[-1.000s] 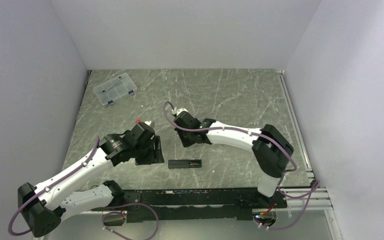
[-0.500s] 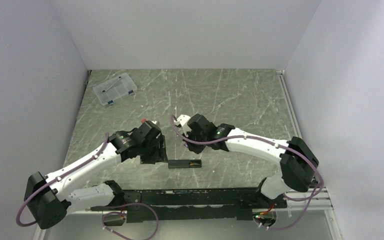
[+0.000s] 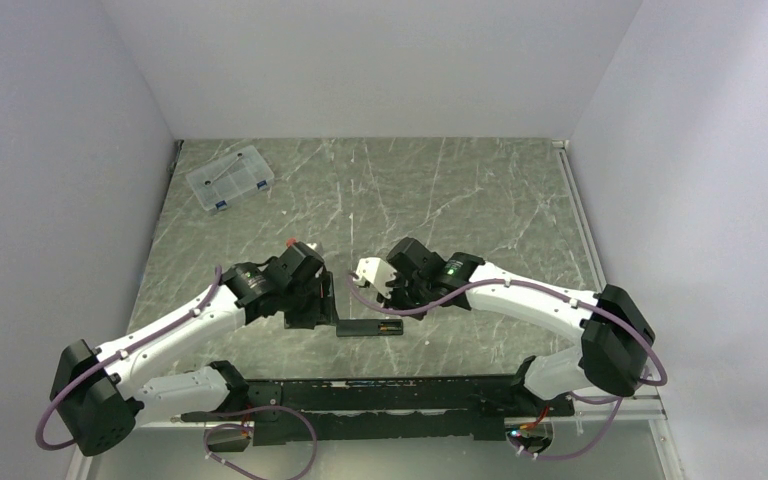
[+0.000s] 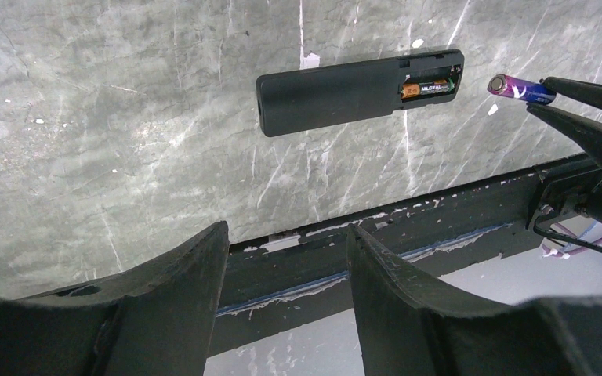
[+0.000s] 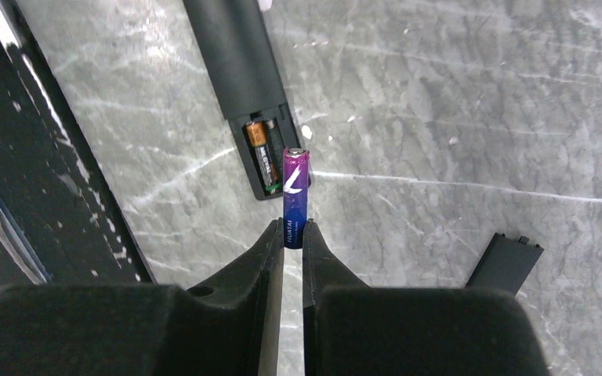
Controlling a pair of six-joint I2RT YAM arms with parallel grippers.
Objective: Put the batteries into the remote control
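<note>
The right gripper [image 5: 292, 235] clamps the purple-blue cylindrical battery [image 5: 296, 188], its long axis roughly parallel to the slim black remote control [image 5: 235, 63], just off its open end.

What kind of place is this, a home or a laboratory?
Probably a laboratory robot cell: bare white walls enclose a marble-patterned table, with two robot arms mounted at its near edge.
</note>
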